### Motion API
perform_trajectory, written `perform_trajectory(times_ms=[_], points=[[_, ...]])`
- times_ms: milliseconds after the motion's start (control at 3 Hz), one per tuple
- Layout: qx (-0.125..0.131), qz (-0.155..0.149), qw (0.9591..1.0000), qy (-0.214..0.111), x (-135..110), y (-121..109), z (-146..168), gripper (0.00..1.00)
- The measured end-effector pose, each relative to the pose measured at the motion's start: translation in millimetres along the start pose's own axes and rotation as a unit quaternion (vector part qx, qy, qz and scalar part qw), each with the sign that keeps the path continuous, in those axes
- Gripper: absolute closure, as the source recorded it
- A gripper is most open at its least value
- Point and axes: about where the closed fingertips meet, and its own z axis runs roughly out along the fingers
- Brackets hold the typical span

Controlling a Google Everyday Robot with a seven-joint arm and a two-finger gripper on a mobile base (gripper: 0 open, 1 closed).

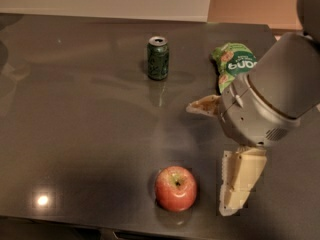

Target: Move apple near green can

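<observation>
Grey arm [270, 94] angled down | gripper [238, 191] just beside apple [175, 188], not touching

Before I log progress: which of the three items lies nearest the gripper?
The apple, at the front edge beside the gripper; the green can and snack bag sit farther back.

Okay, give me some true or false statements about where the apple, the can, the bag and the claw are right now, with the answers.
1. The apple sits near the front edge of the table, far from the green can. True.
2. The claw is holding the apple. False: it hangs beside the apple, apart from it.
3. The green can lies on its side. False: it stands upright.
4. A snack bag lies at image right of the can. True.
</observation>
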Motion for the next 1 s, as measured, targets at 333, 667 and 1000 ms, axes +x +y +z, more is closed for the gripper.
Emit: perform_trajectory(times_ms=[333,667,1000], points=[[-0.006,-0.012,0.9999,-0.010,-6.2,9.0,23.2,0.00],[-0.013,-0.020,0.9996,-0.018,-10.7,16.5,42.7,0.00],[-0.019,-0.024,0.9992,-0.024,-13.7,22.8,57.9,0.00]])
